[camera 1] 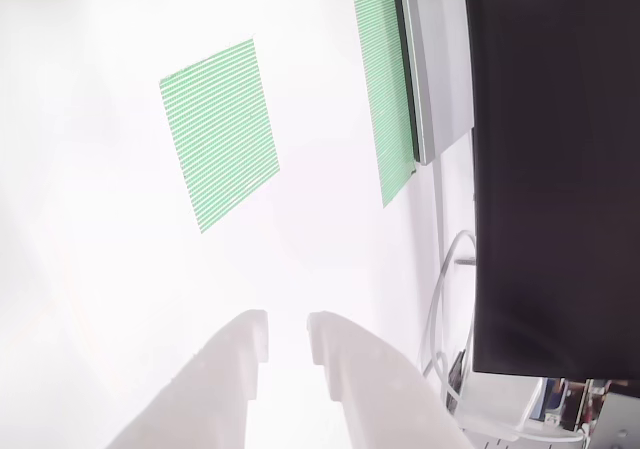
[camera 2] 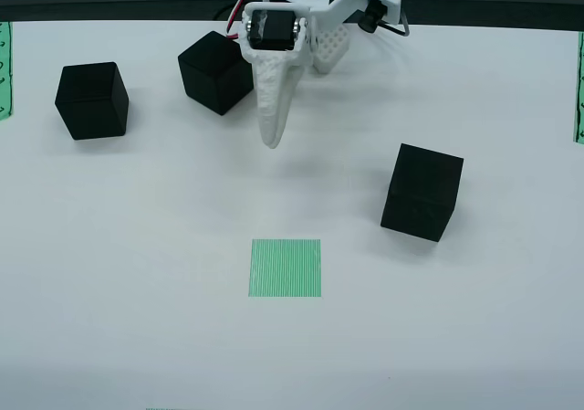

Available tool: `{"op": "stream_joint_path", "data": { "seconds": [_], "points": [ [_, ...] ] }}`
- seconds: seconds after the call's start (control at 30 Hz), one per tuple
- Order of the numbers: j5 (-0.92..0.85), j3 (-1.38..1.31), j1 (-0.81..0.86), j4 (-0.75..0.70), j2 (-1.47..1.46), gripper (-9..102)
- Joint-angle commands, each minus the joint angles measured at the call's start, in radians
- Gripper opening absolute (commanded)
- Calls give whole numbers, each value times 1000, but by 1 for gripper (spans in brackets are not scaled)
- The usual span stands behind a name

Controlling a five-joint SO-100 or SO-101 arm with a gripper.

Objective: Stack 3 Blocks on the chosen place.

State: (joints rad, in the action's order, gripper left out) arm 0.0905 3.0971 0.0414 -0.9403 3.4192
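Observation:
Three black blocks lie apart on the white table in the overhead view: one at the far left (camera 2: 91,99), one at the back beside the arm (camera 2: 216,72), one at the right (camera 2: 422,192). The chosen place, a green striped square (camera 2: 286,268), lies bare in front of them and also appears ahead in the gripper's own view (camera 1: 218,134). My white gripper (camera 2: 272,136) hangs over the table just right of the back block, touching none. Its two fingertips (camera 1: 288,321) stand slightly open, a narrow gap apart, with nothing between them.
A long green striped strip (camera 1: 385,79) and a big black panel (camera 1: 555,169) with white cables border the table on the right of the gripper view. Green strips mark the table's left (camera 2: 5,68) and right (camera 2: 578,90) edges. Bare table surrounds the square.

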Motion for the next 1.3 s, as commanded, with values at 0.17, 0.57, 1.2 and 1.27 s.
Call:
{"op": "stream_joint_path", "data": {
  "seconds": [0.17,0.57,1.2,1.27],
  "points": [
    [-8,18,-23,21,12,0],
    [-6,21,-23,32,14,0],
    [-63,-733,-103,-64,-650,0],
    [-143,-804,-130,-100,-735,0]
  ]
}}
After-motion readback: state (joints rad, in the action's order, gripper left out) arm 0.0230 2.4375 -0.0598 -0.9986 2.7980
